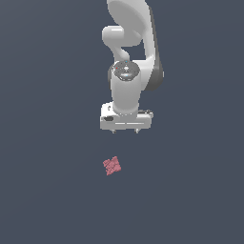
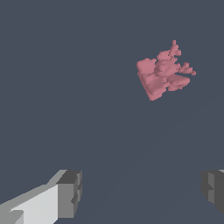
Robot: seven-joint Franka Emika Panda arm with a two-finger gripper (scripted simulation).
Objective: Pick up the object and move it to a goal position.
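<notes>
object (image 1: 112, 166) on the floor, apart from spread fingers (image 2: 69, 194), ungripped

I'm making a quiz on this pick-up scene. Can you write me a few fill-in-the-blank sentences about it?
1. The chunk is ____ in colour.
2. The gripper holds ____.
3. Its jaws stand ____, as the wrist view shows.
4. In the exterior view, the chunk lies ____ the gripper in the picture, not touching it.

Missing words: pinkish-red; nothing; open; below
</notes>
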